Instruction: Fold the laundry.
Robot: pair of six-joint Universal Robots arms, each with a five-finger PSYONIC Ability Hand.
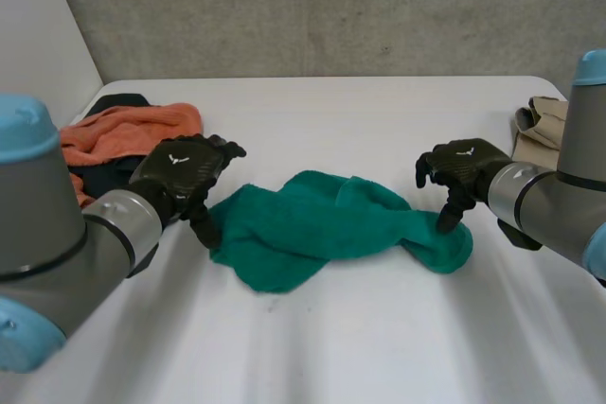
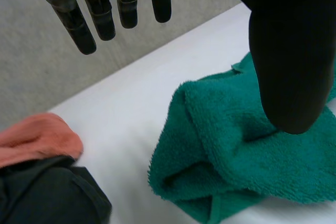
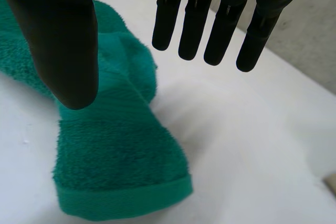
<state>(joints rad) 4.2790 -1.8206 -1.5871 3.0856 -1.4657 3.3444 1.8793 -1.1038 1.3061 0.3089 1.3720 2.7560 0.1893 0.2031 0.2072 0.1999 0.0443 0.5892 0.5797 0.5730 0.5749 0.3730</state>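
The white desk [image 1: 379,111] carries all items. A green towel [image 1: 322,224] lies crumpled and partly doubled over itself at the middle of the desk, and all positions below are given relative to it. To the left of the green towel, apart from it, an orange towel [image 1: 123,134] is heaped on a black garment [image 1: 106,175]. Well to the right of the green towel, a beige cloth [image 1: 535,128] is seen at the desk edge.

The left robot hand [image 1: 185,172] is positioned at the green towel's left end, with fingers straight and spread away from the thumb; nothing is clamped. Its thumb is held over the terry surface, but contact cannot be confirmed. The right robot hand [image 1: 461,166] is positioned at the towel's right end, above the hemmed edge, with fingers straight and thumb apart; nothing is gripped.

The step in hand is judged to be the acquisition of both ends before flattening. No fold is judged complete. For the next move, each end is to be pinched between thumb and fingers. A single layer is to be selected at the left, where the cloth is doubled, and the towel is then to be drawn out flat.
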